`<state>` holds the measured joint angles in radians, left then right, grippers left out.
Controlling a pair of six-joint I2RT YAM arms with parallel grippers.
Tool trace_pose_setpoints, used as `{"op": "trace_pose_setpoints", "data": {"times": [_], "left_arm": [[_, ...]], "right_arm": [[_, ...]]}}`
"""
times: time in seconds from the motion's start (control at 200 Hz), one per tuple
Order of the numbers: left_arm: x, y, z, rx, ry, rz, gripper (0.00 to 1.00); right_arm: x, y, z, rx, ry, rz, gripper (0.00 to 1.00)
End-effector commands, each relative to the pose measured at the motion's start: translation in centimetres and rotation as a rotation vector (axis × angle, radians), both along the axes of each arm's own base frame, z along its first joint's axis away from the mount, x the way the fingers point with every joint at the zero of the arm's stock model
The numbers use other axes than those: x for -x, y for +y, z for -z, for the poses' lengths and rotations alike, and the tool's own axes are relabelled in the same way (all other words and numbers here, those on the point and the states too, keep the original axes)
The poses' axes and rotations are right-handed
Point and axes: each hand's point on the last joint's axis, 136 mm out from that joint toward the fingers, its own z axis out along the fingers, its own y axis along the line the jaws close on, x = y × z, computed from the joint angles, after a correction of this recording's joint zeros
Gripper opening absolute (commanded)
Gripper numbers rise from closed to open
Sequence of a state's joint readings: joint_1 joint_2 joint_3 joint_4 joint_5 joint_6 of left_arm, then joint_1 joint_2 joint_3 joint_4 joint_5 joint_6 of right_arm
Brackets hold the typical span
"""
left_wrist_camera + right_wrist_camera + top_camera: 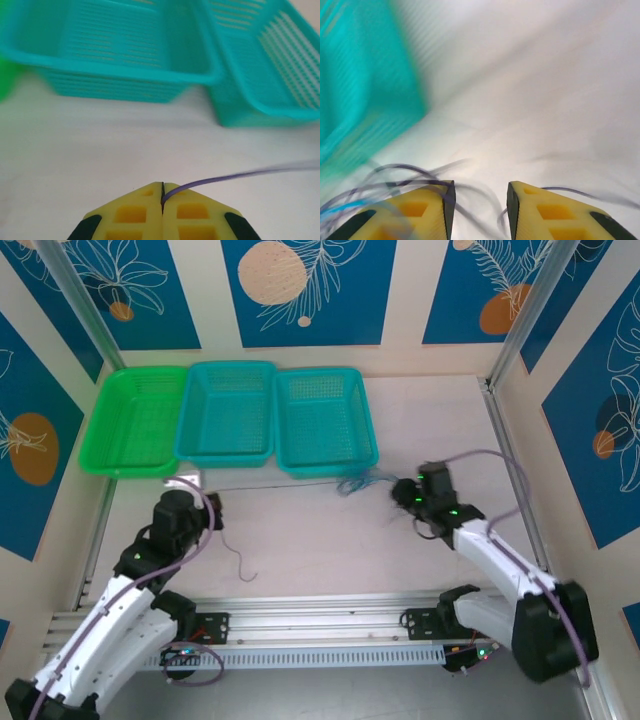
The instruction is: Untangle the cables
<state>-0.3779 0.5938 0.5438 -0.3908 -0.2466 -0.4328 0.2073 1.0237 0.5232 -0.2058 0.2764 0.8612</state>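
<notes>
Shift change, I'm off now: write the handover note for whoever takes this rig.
Left gripper: fingers shut on one thin cable.
Right gripper: fingers apart, strands of the tangle around and between them, none visibly clamped.
The held cable runs taut to the tangle, which lies before the right teal basket; a loose strand lies on the table by the left arm.
Done: one cable stretched out. Left: the tangle itself.
</notes>
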Motion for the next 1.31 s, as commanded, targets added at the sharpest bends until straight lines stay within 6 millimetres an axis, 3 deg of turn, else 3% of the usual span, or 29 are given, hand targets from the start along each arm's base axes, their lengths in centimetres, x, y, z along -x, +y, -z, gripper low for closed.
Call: {"op": "trace_pose_setpoints", "data": {"times": [0.0, 0.1, 0.175, 0.255, 0.32, 0.445, 0.535, 0.62, 0.72, 0.835, 0.94, 1.09, 1.2, 1.3], "left_arm": [[0.1, 2.6, 2.1, -0.017, 0.061, -0.141, 0.00], [-0.8, 0.5, 2.9, 0.038, 0.060, -0.052, 0.00], [-1.3, -2.0, 2.9, 0.116, 0.028, 0.064, 0.00], [-1.3, -3.0, 4.0, 0.135, 0.062, 0.106, 0.00], [-1.2, -2.7, 5.1, 0.106, 0.108, 0.098, 0.00], [-0.8, -1.6, 6.0, 0.074, 0.127, 0.045, 0.04], [-0.8, -1.5, 5.8, 0.076, 0.115, 0.044, 0.03], [-0.8, -1.8, 5.8, 0.080, 0.119, 0.059, 0.03], [-0.9, -2.2, 6.1, 0.086, 0.128, 0.073, 0.02], [-0.9, -2.1, 6.5, 0.084, 0.138, 0.068, 0.02], [-0.8, -1.9, 6.6, 0.080, 0.141, 0.057, 0.01], [-0.6, -1.7, 6.8, 0.077, 0.147, 0.054, 0.00], [-0.3, -1.0, 6.8, 0.053, 0.155, 0.021, 0.00], [0.1, 1.3, 6.7, -0.006, 0.173, -0.088, 0.00]], "right_arm": [[2.7, -3.8, 2.8, 0.073, 0.127, 0.106, 0.35], [1.8, -2.1, 2.0, 0.051, 0.096, -0.003, 0.27], [1.2, -0.1, 1.3, -0.001, 0.060, -0.113, 0.28], [1.2, 1.6, 0.7, -0.019, 0.042, -0.195, 0.31], [1.4, 3.0, -0.1, 0.001, 0.018, -0.272, 0.42], [2.5, 7.1, -2.6, 0.069, -0.079, -0.448, 0.83], [4.0, 11.3, -3.8, 0.025, -0.130, -0.594, 0.93], [5.3, 14.7, -4.0, 0.010, -0.141, -0.702, 0.95], [5.3, 16.6, -3.7, 0.020, -0.134, -0.743, 0.90], [3.7, 17.5, -2.6, 0.077, -0.107, -0.757, 0.83], [2.0, 18.1, -0.4, 0.103, -0.003, -0.704, 0.77], [-0.2, 18.7, 2.9, 0.106, 0.072, -0.606, 0.76], [-0.7, 18.1, 5.4, 0.142, 0.165, -0.546, 0.57], [-0.4, 17.0, 6.5, 0.155, 0.183, -0.509, 0.37]]}}
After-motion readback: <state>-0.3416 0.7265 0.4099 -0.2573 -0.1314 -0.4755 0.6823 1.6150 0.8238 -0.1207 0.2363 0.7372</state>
